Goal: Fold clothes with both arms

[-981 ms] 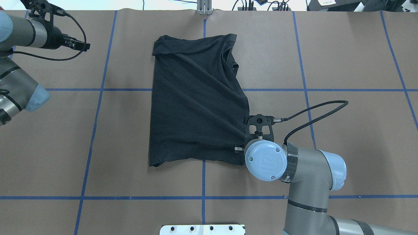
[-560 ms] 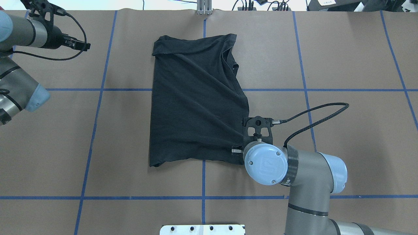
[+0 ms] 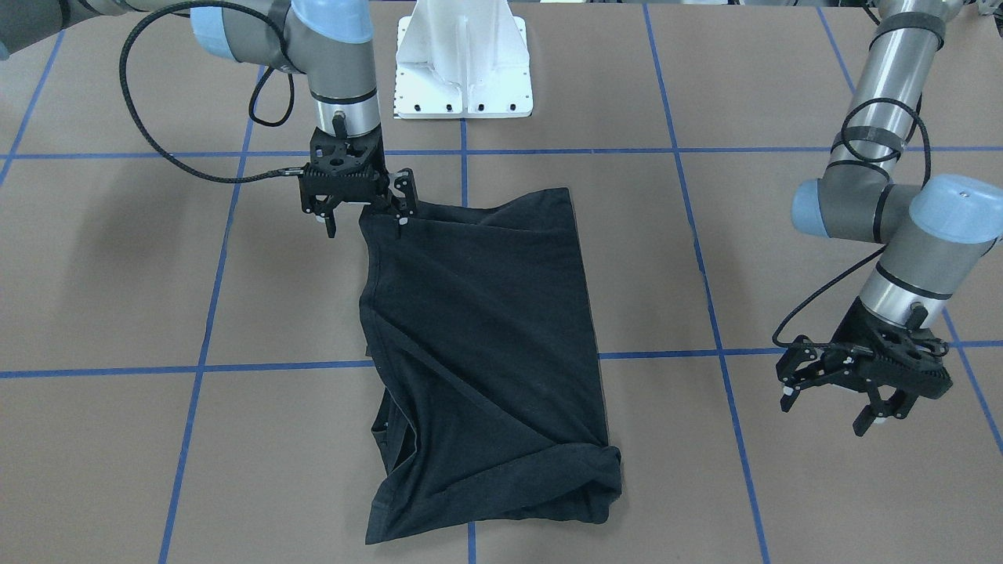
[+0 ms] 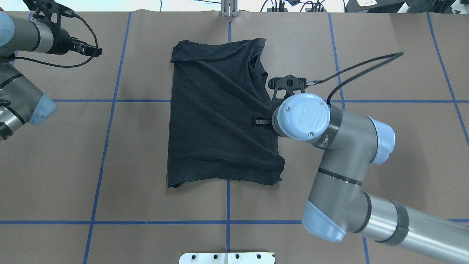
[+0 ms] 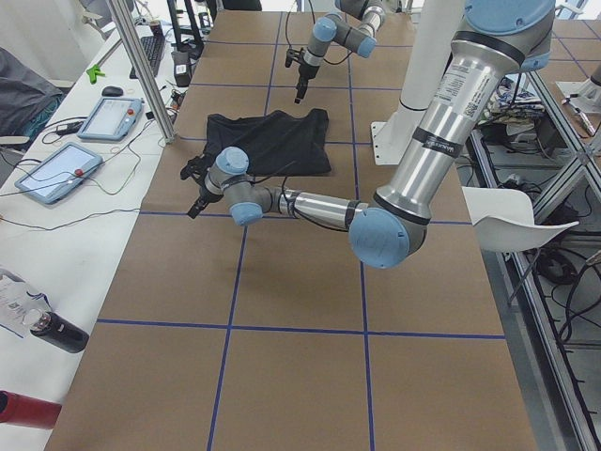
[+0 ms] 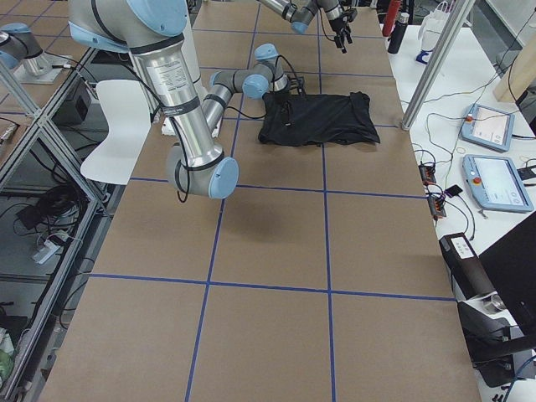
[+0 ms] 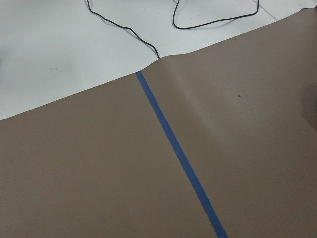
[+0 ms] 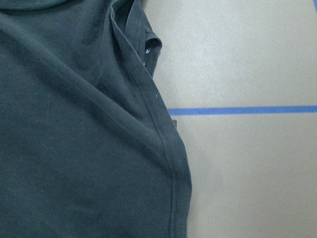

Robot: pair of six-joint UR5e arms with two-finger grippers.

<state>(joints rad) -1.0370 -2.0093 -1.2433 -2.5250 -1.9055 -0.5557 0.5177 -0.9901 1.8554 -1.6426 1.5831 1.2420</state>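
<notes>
The black T-shirt [image 4: 216, 117] lies folded lengthwise on the brown table, plain side up, with its sleeve and collar folds at the far end [image 3: 486, 337]. My right gripper [image 4: 269, 123] hovers open over the shirt's right edge, raised off the cloth, with one fingertip [image 4: 259, 122] showing beside the wrist cap. From the front, that gripper [image 3: 363, 219] straddles the edge near the robot-side corner, fingers apart. The right wrist view looks down on the shirt's seamed edge [image 8: 171, 163], flat on the table. My left gripper [image 3: 862, 392] hangs open over bare table, far from the shirt.
The white pedestal base [image 3: 464, 63] stands at the table's robot side. Blue tape lines [image 4: 110, 101] grid the brown paper. A metal post [image 4: 229, 9] stands at the far edge. Control tablets [image 5: 103, 117] and cables lie on the white side table.
My right arm has risen and moved away from the shirt's near right corner, farther along the right edge. That corner now lies uncovered on the table. The left arm has stayed put.
</notes>
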